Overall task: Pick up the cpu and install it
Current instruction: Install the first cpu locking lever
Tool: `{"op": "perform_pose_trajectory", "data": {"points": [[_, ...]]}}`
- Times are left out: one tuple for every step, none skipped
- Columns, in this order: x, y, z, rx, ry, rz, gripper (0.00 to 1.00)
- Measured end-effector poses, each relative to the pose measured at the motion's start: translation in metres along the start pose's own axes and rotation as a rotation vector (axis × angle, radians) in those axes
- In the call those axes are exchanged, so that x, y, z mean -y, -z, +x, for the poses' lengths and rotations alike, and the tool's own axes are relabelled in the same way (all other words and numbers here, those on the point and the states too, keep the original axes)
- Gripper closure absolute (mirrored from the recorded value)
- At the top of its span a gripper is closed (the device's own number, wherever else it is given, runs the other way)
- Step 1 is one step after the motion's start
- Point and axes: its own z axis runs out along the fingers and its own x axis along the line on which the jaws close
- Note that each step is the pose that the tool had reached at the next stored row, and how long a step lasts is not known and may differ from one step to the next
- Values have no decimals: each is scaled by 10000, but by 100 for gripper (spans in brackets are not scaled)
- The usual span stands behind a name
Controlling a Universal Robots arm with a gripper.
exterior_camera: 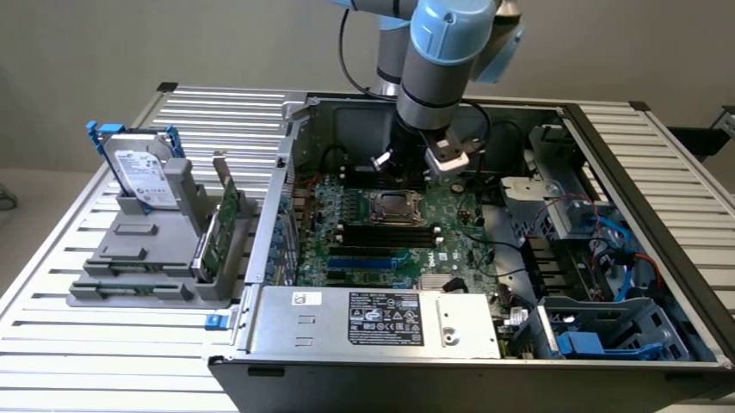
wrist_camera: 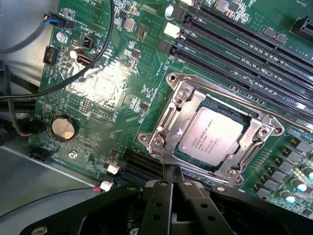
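The small flat square silver-topped cpu (wrist_camera: 210, 137) is lying seated inside the metal-framed socket (wrist_camera: 168, 125) on the green motherboard (wrist_camera: 105, 90). The black two-fingered gripper (wrist_camera: 172, 171) is hovering just beside the socket's frame, its fingers pressed together and holding nothing. The socket (exterior_camera: 394, 206) is sitting below the blue-and-grey arm (exterior_camera: 442, 52) inside the open computer case (exterior_camera: 379, 357).

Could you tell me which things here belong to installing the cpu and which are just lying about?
Belonging to the job:
- cpu, sitting in the socket
- socket frame on the motherboard
- end effector, shut, empty, just beside the socket

Lying about:
- hard drive, upright in the grey holder
- coin cell battery
- power supply
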Motion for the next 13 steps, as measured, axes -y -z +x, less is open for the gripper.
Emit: {"op": "perform_pose_trajectory", "data": {"points": [[2, 14, 1, 2, -1, 2, 89], [4, 30, 1, 6, -2, 4, 89], [6, 45, 0, 12, -4, 6, 89], [6, 58, -3, 18, -6, 7, 89], [4, 69, -6, 21, -7, 11, 89], [-2, 79, -12, 25, -7, 13, 89], [-8, 89, -17, 29, -8, 14, 89], [-15, 98, -24, 32, -9, 17, 89], [-22, 110, -31, 35, -12, 19, 89], [-30, 122, -38, 38, -14, 22, 89], [-37, 135, -45, 41, -17, 24, 89], [-44, 149, -52, 41, -19, 29, 89], [-53, 164, -61, 39, -22, 37, 89]]}}
